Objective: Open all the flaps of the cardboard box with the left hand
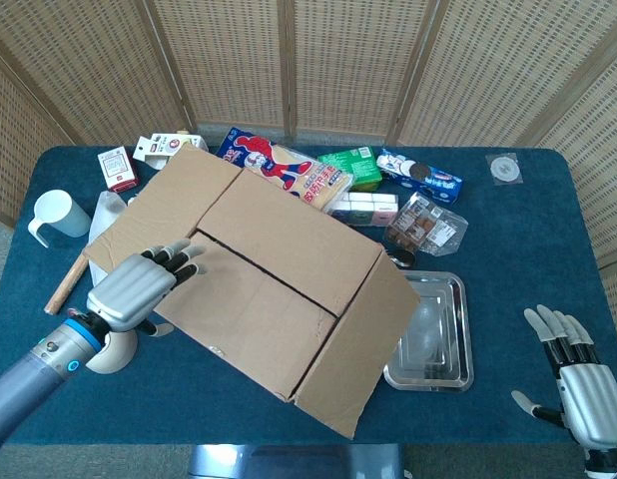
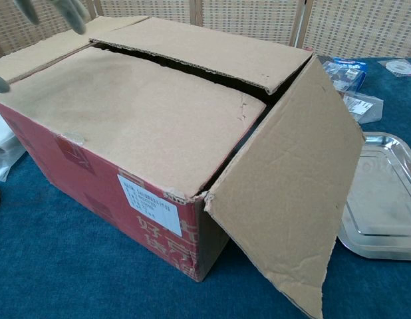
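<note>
The cardboard box (image 1: 269,269) stands mid-table with red printed sides (image 2: 92,193). Its two long top flaps (image 2: 126,113) lie flat and closed, a dark gap between them. The right end flap (image 1: 363,344) hangs outward and down. The left end flap (image 1: 159,215) is spread out level. My left hand (image 1: 139,284) is over the near left corner of the box, holding nothing, its fingertips (image 1: 181,255) above the near long flap. In the chest view its blurred fingers (image 2: 62,12) show at the top left. My right hand (image 1: 578,384) is held open above the table at the lower right.
A steel tray (image 1: 458,374) lies just right of the hanging flap. Snack packs (image 1: 289,170) and small boxes line the back. A white cup (image 1: 54,215), a plastic bag (image 1: 107,215), a wooden stick (image 1: 67,282) and a round white lid (image 1: 104,357) sit left of the box.
</note>
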Action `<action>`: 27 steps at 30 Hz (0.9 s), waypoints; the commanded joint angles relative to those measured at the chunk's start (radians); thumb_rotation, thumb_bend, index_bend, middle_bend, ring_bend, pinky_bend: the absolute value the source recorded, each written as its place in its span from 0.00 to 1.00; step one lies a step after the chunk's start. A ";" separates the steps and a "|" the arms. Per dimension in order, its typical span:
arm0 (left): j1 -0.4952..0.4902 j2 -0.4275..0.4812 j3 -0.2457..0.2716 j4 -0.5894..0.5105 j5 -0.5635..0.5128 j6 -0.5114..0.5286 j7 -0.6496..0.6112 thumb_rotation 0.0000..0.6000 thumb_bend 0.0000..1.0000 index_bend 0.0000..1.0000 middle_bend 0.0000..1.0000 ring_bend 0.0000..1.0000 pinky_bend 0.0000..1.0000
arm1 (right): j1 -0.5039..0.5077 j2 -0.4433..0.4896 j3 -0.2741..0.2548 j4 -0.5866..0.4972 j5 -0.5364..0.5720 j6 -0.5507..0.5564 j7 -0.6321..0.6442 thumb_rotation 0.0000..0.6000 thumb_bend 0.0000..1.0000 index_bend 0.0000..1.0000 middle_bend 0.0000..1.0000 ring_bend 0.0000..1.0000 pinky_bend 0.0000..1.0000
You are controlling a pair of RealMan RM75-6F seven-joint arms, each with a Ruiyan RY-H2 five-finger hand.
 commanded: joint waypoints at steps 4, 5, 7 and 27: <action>-0.068 -0.099 0.004 0.007 -0.114 -0.010 0.115 1.00 0.00 0.17 0.12 0.11 0.22 | 0.001 0.001 0.001 0.000 0.002 0.000 0.003 1.00 0.00 0.00 0.00 0.00 0.00; -0.075 -0.109 0.006 0.008 -0.130 -0.005 0.130 1.00 0.00 0.17 0.12 0.11 0.22 | 0.000 0.002 0.001 0.000 0.001 0.001 0.004 1.00 0.00 0.00 0.00 0.00 0.00; -0.093 -0.130 0.012 0.006 -0.165 0.003 0.165 1.00 0.00 0.17 0.13 0.11 0.22 | 0.000 0.003 0.002 0.000 0.000 0.004 0.007 1.00 0.00 0.00 0.00 0.00 0.00; -0.269 -0.234 0.045 -0.027 -0.488 0.075 0.329 1.00 0.00 0.13 0.12 0.12 0.24 | -0.002 0.010 0.002 -0.002 -0.004 0.011 0.020 1.00 0.00 0.00 0.00 0.00 0.00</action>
